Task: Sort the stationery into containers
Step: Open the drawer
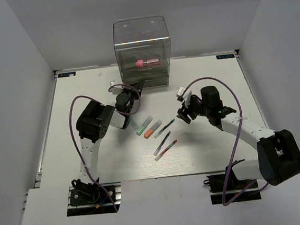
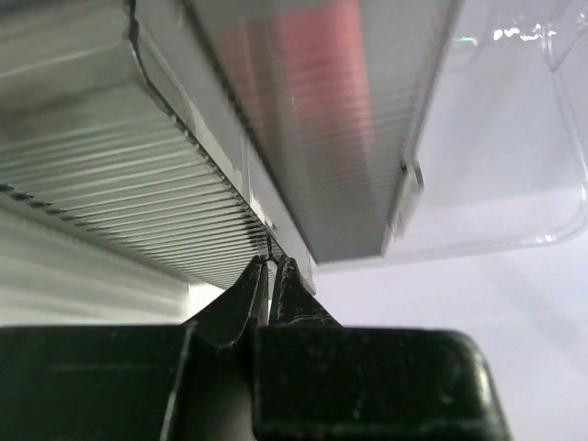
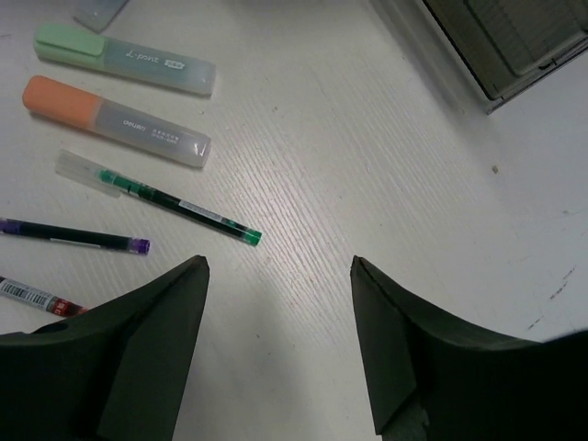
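Only the pink marker (image 1: 144, 62) sits in the cabinet (image 1: 132, 39); markers (image 1: 152, 128) and pens (image 1: 162, 141) lie on the table (image 1: 216, 85). My left gripper (image 2: 272, 265) is nearly closed, perhaps pinching a drawer (image 2: 138, 184) lip; right gripper (image 3: 280, 276) gapes empty.

The cabinet (image 1: 142, 52) stands at the far middle of the surface (image 1: 216, 79), with a pink marker inside it. In front of it, the left marker (image 1: 144, 124) and right marker (image 1: 152, 128) lie side by side. To their right lies the far pen (image 1: 165, 128), and nearer the bases lie the middle pen (image 1: 162, 143) and near pen (image 1: 165, 150). The left fingers (image 2: 248, 294) are at the cabinet's front. The right fingers (image 3: 138, 358) are just right of the pens.
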